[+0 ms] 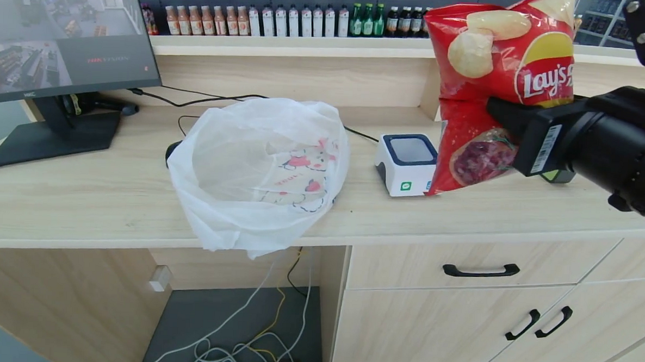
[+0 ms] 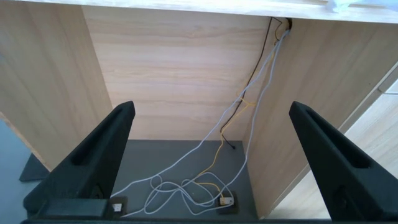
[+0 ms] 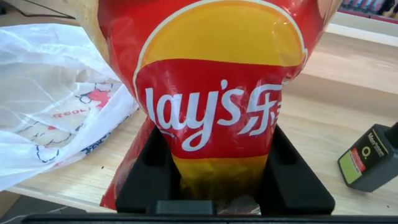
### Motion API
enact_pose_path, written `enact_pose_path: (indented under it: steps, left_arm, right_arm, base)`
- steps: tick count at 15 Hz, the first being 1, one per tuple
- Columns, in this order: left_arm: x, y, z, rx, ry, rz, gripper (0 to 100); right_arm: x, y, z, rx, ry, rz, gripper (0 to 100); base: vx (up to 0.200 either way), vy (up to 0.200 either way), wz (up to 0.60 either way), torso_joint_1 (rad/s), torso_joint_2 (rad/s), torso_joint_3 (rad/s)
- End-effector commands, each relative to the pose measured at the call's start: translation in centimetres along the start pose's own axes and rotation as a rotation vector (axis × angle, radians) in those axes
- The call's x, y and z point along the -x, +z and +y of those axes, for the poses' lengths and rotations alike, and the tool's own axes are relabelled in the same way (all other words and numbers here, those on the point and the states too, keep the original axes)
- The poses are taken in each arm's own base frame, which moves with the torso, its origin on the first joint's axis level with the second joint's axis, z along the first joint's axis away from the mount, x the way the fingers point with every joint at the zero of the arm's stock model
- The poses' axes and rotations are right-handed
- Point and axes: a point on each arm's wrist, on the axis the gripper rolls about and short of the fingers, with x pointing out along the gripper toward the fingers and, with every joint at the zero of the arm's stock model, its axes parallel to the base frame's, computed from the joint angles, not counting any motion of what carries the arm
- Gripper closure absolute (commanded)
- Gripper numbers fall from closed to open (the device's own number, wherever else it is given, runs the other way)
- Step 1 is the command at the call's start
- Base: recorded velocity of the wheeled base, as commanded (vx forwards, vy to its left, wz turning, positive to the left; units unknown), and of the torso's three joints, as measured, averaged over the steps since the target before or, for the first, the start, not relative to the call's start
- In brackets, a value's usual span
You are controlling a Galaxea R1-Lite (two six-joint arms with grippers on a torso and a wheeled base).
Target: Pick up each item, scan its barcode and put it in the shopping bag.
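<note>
A red bag of chips hangs upright in the air at the right, just right of the white barcode scanner on the counter. My right gripper is shut on the bag's middle; in the right wrist view the chips bag sits between the black fingers. An open white plastic shopping bag stands on the counter left of the scanner, and the shopping bag shows beside the chips. My left gripper is open, low under the counter, with nothing between its fingers.
A monitor stands at the counter's back left, cables running behind the bag. A small black and green bottle stands on the counter beyond the chips. A shelf of bottles lines the back. Drawers sit below right; loose cables lie on the floor.
</note>
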Motion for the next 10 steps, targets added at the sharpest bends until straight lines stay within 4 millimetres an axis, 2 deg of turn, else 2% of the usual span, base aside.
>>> enact_pose_path:
  steps: [1, 6, 10]
  left_arm:
    - [0.0, 0.0, 0.0, 0.0, 0.001, -0.001, 0]
    - [0.0, 0.0, 0.0, 0.0, 0.0, -0.001, 0]
    - [0.0, 0.0, 0.0, 0.0, 0.001, -0.001, 0]
  right_arm:
    - [-1.3, -0.5, 0.8, 0.012, 0.006, 0.022, 100]
    - [-3.7, -0.1, 2.0, 0.003, -0.024, 0.022, 100]
    - [-4.7, -0.4, 2.4, 0.004, -0.089, 0.048, 100]
  base:
    - [0.0, 0.0, 0.0, 0.0, 0.0, 0.0]
    - [0.0, 0.0, 0.0, 0.0, 0.0, 0.0]
    - [0.0, 0.0, 0.0, 0.0, 0.0, 0.0]
